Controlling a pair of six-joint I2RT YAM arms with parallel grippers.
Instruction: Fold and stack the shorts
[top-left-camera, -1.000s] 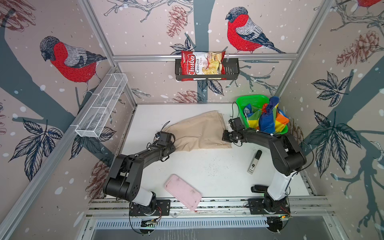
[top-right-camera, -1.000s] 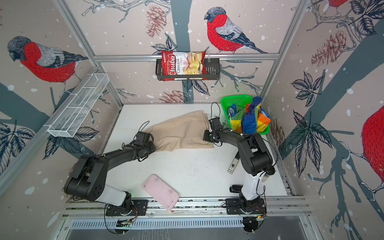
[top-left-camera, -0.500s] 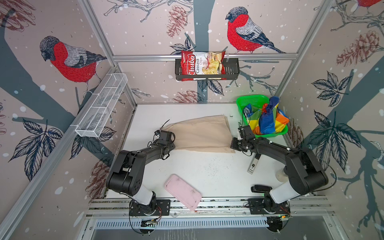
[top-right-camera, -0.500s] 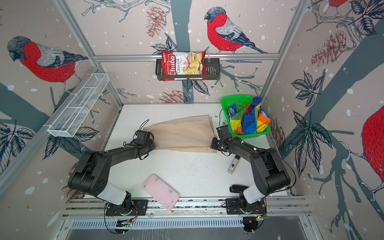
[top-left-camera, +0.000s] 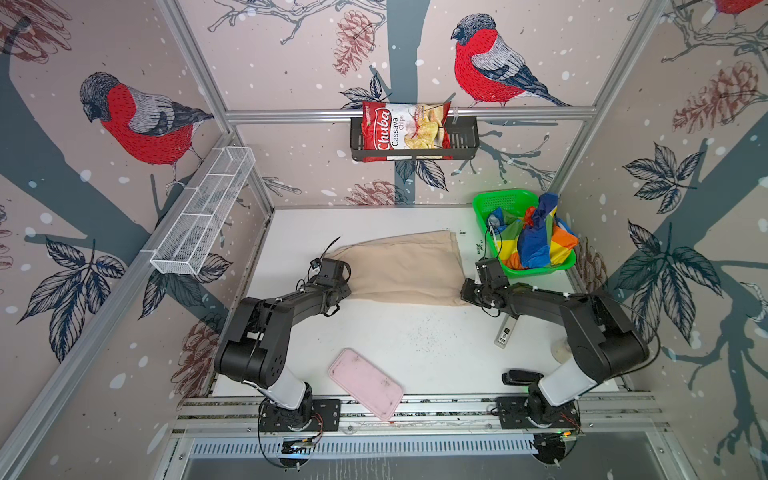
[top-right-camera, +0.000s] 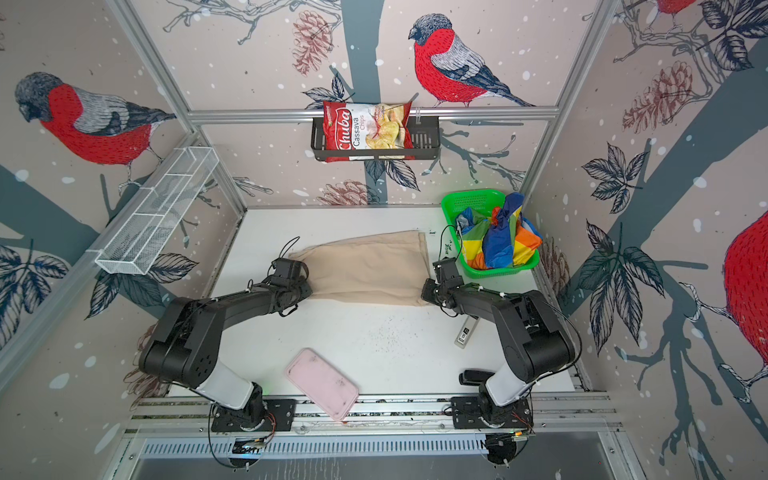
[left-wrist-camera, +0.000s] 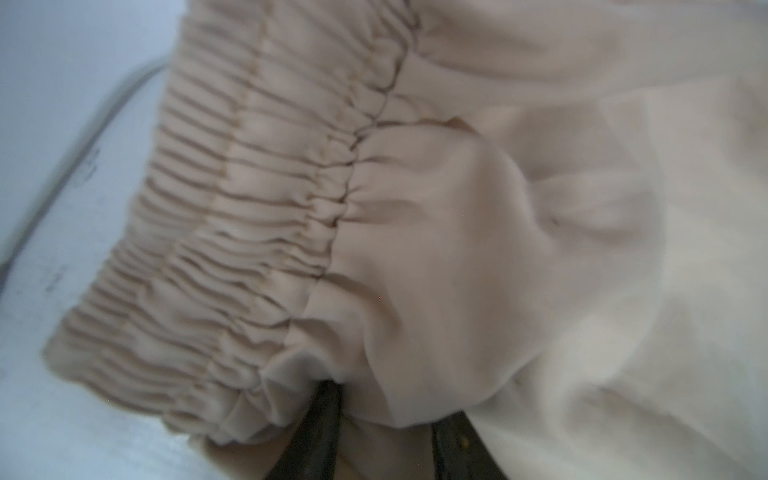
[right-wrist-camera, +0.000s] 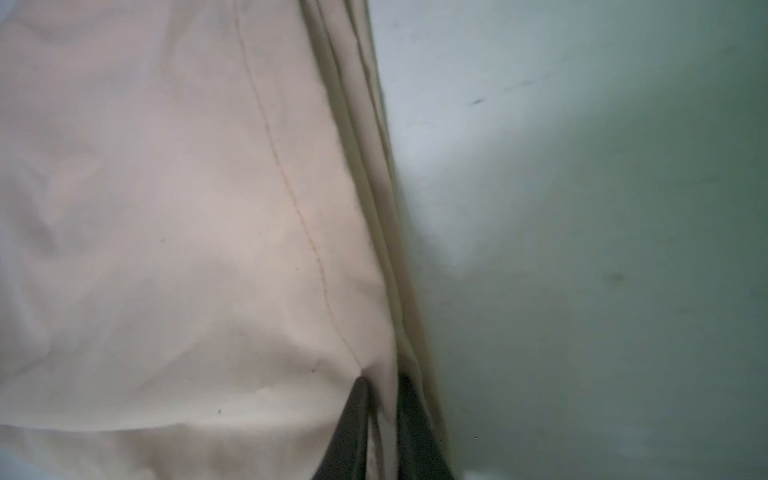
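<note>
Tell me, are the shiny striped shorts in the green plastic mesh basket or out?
In: the shiny striped shorts lie crumpled, unfolded, inside the green plastic mesh basket.

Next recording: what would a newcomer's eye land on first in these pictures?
The beige shorts lie spread across the middle of the table, the left claw at the waistband end and the right claw at the hem end. At the far right corner the bright striped shorts sit bunched in a green basket, and a red chips bag stands in a rack on the back wall.
</note>
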